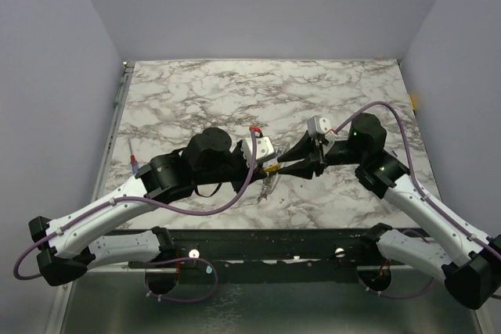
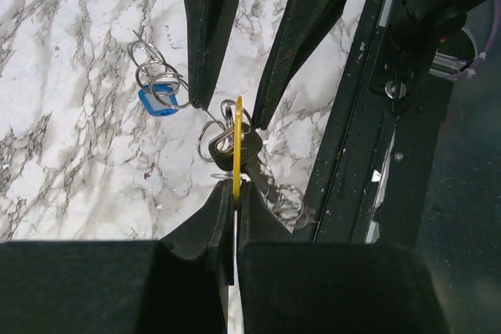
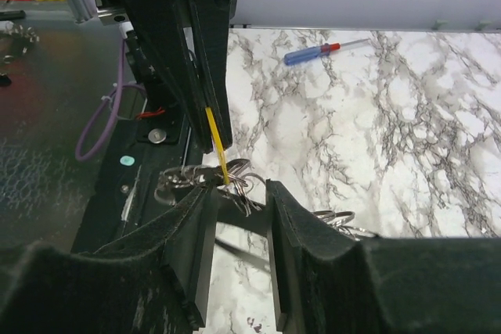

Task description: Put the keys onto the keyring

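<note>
Yellow key point(image 2: 236, 142): pinched edge-on in the left gripper point(image 2: 236, 193), jaws fully together on it, and it sticks straight out past the tips. It hangs well above the table point(image 2: 70, 154), front and centre between the two arms.

Right gripper point(image 3: 239, 193) faces it nose to nose. Its jaws are part-open and straddle the free end of the yellow key. Its pads don't bite the key yet.

The relation that matters: the key's long axis runs along the line between the two grippers. Its free end sits right at the ring and overlaps it in both wrist views, but the ring hangs below the key, not dead ahead of it.

My read is that the next move is the right gripper closing on the key, then the left letting go.

Blue-tagged key point(image 2: 156, 103) hangs in the air with rings of its own, near but outside the right jaws.
</note>
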`<action>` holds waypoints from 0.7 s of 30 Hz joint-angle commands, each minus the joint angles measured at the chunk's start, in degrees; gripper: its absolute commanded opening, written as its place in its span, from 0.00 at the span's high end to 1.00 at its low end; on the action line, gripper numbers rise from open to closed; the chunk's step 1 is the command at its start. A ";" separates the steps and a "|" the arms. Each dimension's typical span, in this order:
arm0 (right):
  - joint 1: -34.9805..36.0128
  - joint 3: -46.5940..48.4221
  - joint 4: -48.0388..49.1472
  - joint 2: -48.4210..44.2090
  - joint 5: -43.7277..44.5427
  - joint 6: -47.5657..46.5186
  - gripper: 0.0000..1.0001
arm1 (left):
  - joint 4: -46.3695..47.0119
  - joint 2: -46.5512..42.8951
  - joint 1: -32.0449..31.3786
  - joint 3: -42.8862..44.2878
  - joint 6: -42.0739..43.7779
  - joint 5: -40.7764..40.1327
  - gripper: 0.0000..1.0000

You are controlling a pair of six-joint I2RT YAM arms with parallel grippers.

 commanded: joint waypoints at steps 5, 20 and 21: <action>-0.21 -0.22 2.63 1.57 -3.07 0.52 0.65 | 3.00 -0.54 0.02 2.72 -0.41 2.28 1.00; 0.93 0.58 1.27 3.01 -3.89 1.87 0.93 | 6.76 -3.75 0.19 0.21 -3.45 -3.37 1.00; 0.93 1.03 0.39 3.19 -3.60 1.73 0.95 | 6.77 -3.85 0.24 -0.02 -3.72 -3.77 1.00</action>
